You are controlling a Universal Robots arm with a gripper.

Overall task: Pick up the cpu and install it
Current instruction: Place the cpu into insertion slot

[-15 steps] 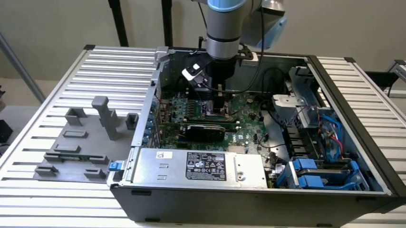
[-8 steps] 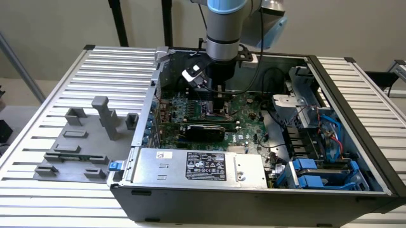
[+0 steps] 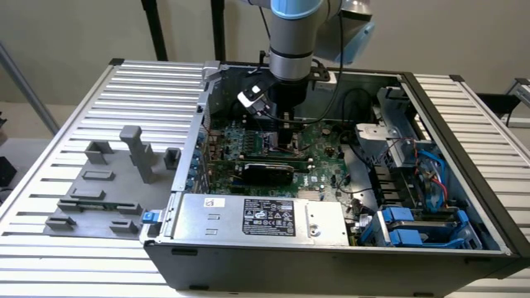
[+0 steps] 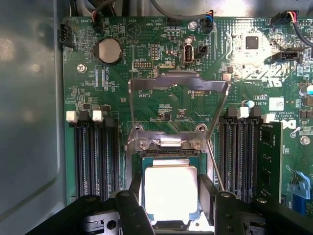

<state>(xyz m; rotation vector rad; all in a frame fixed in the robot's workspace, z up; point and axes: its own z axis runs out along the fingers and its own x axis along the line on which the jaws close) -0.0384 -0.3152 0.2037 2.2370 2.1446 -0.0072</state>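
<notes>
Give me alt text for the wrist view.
The gripper clasps the cpu by two opposite sides at the open socket of a green motherboard. The socket's metal load plate stands flipped open, and dark memory slots flank the socket.

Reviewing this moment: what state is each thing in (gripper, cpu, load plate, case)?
gripper: shut on the cpu, one finger each side.
cpu: held flat at the socket; seating unclear.
load plate: flipped open.
computer case: side open, motherboard exposed.
</notes>
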